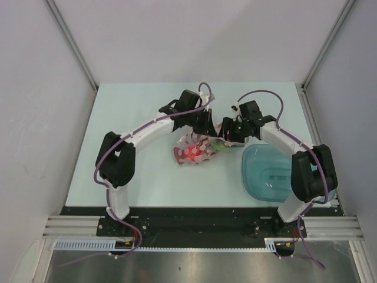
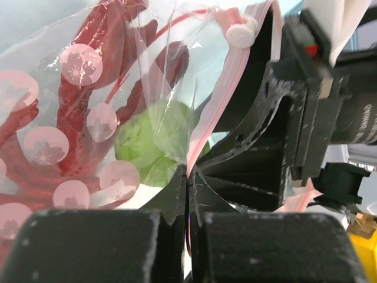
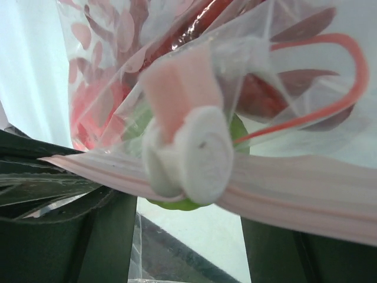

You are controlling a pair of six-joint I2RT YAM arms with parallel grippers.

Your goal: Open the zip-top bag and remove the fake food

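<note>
The zip-top bag (image 1: 191, 154) lies mid-table, clear with pink blossom prints. Through the plastic show a red lobster (image 2: 118, 65) and a lime-green fruit (image 2: 150, 147). My left gripper (image 2: 188, 177) is shut on the bag's pink zip strip (image 2: 215, 100), just under the white slider (image 2: 241, 32). My right gripper (image 3: 188, 200) meets it from the other side. Its jaws stand apart, one finger (image 3: 88, 236) on each side of the slider (image 3: 194, 153), and the strip lies across both. Whether they press the slider is unclear. In the top view both grippers (image 1: 206, 131) (image 1: 228, 137) crowd the bag's far right end.
A translucent teal tray (image 1: 253, 177) sits to the right of the bag, beside the right arm's base. Grey walls close the table at the back and on both sides.
</note>
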